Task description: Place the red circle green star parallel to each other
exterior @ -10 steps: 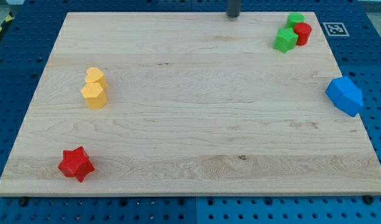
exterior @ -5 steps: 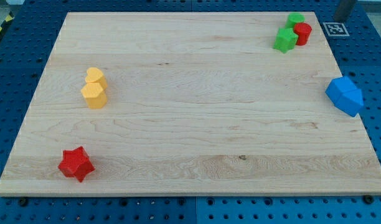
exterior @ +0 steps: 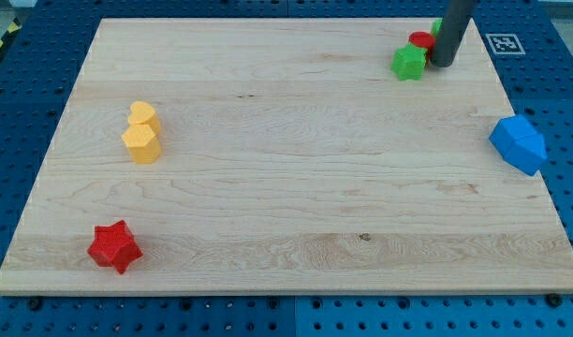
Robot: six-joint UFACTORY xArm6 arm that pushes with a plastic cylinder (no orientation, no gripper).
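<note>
My rod (exterior: 443,64) is dark grey; star (exterior: 409,63) green, circle (exterior: 420,40) red, second star (exterior: 114,246) red, heart (exterior: 143,114) and hexagon (exterior: 140,142) yellow, chunky block (exterior: 518,144) blue, board (exterior: 286,187) pale wood

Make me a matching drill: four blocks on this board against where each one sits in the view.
Blocks:
1. red star
2. blue block
3. green star
4. yellow heart

Places:
A. right edge
B. top right, just left of my tip
C. bottom left corner
D. left side, touching another yellow block

Pairs: 1-C, 2-A, 3-B, 4-D
</note>
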